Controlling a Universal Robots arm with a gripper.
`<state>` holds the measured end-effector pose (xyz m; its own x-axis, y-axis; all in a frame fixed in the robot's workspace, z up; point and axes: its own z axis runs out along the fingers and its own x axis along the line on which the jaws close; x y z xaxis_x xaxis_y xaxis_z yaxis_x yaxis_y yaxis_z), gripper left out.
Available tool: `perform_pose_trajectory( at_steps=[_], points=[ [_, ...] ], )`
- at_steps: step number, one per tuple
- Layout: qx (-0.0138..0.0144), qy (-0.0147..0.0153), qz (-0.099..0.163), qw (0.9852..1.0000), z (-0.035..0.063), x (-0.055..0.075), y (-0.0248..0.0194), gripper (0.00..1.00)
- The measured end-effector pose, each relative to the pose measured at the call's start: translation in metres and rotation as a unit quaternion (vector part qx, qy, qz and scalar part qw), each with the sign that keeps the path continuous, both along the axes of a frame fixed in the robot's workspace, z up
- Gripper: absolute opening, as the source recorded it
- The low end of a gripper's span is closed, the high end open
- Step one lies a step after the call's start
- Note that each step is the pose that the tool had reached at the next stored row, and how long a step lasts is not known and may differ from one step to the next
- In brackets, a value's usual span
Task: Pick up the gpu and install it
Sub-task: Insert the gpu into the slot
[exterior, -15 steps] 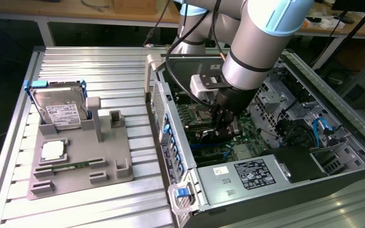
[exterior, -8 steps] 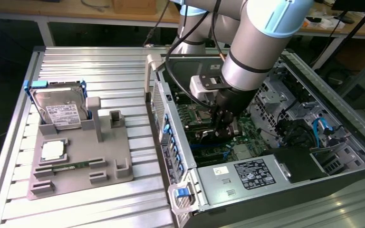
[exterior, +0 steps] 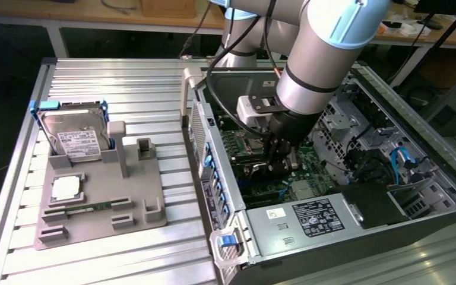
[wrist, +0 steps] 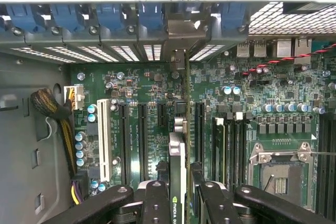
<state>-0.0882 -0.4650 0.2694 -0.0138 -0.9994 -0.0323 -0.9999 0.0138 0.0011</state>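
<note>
Inside the open computer case (exterior: 331, 219), my gripper (exterior: 279, 161) hangs low over the green motherboard (exterior: 311, 169). In the wrist view the gripper (wrist: 178, 195) is shut on the gpu (wrist: 177, 153). The gpu shows edge-on as a thin green card with a black cooler, standing upright between the black fingers (wrist: 156, 200). Its silver end bracket (wrist: 180, 56) reaches the case's rear slot openings. The card runs along the motherboard (wrist: 142, 82) between two black expansion slots (wrist: 142, 135). Whether its edge sits in a slot I cannot tell.
A white slot (wrist: 103, 140) and a cable bundle (wrist: 52, 108) lie to one side, memory slots (wrist: 231, 145) and the CPU socket (wrist: 281, 171) to the other. At the exterior view's left, a grey fixture (exterior: 133, 219) holds a hard drive (exterior: 73, 133), a chip (exterior: 66, 189) and a memory stick (exterior: 85, 209).
</note>
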Motion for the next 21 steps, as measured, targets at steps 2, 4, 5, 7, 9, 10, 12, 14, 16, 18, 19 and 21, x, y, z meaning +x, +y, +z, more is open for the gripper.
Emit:
perform_pose_trajectory(
  at_steps=[2, 4, 5, 7, 9, 10, 12, 14, 16, 18, 19, 21],
  points=[
    [-0.0001, 0.0001, 0.0, 1.0, -0.0006, 0.0, 0.0, 0.27],
    [0.0, 0.0, 0.0, 1.0, -0.0014, 0.0, 0.0, 0.27],
    [0.0, 0.0, 0.0, 1.0, -0.0018, 0.0, 0.0, 0.27],
    [-0.0001, 0.0, 0.0, 1.0, -0.0024, -0.0001, -0.0001, 0.27],
    [0.0007, -0.0004, 0.0, 1.0, -0.0035, 0.0001, 0.0002, 0.27],
    [0.0009, -0.0004, 0.0, 1.0, -0.0041, 0.0, 0.0002, 0.27],
    [0.0003, -0.0001, 0.0, 1.0, -0.0039, 0.0, 0.0001, 0.27],
    [-0.0001, 0.0, 0.0, 1.0, -0.0039, 0.0, 0.0, 0.27],
    [0.0, 0.0, 0.0, 1.0, -0.0043, 0.0, 0.0, 0.27],
    [0.0, 0.0, 0.0, 1.0, -0.0047, 0.0, 0.0, 0.27],
    [0.0, 0.0, 0.0, 1.0, -0.0051, 0.0, 0.0, 0.27],
    [0.0, 0.0, 0.0, 1.0, -0.0059, 0.0, 0.0, 0.27]
  ],
)
